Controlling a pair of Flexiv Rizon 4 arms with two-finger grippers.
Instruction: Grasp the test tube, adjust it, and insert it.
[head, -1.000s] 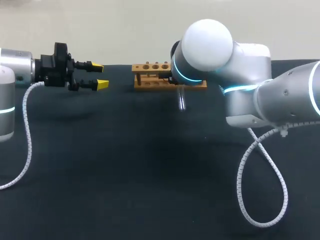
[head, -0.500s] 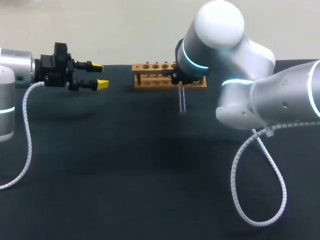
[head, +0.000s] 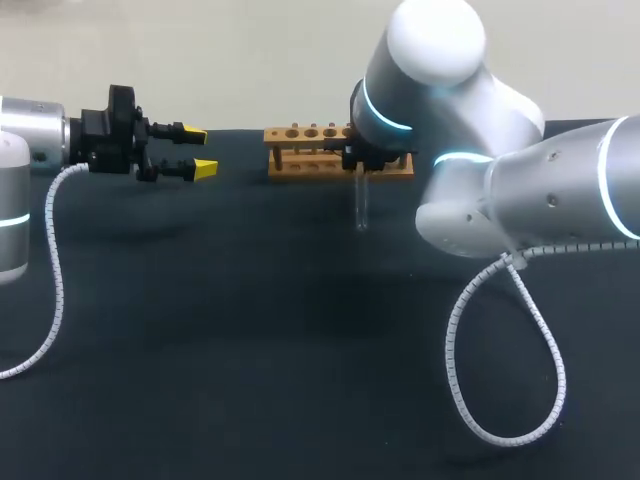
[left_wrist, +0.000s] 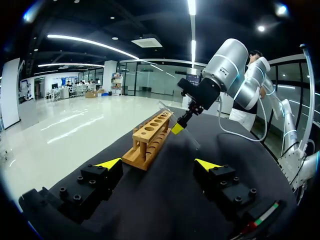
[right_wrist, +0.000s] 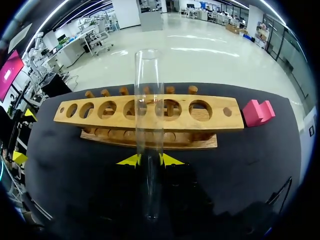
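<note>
Glass, clear and slender: that is the transparent test tube your right gripper holds, with both yellow tips pressed on it from two sides and the fingers drawn narrow around it. In the right wrist view you see the tube gripped partway along. Its far end reaches ahead of the fingers and, in that view, overlaps the row of round holes in the light wooden test tube rack. It sits in none of those holes.

In the head view the tube shows below the gripper, just in front of the rack and over the black table cover. You cannot tell whether its lower end touches the cover. In the left wrist view it slants through the gripper.

A small pink block stands just beside one end of the rack.

Your left gripper hovers well apart from the rack on its other side, with its fingers spread wide and nothing between them.
</note>
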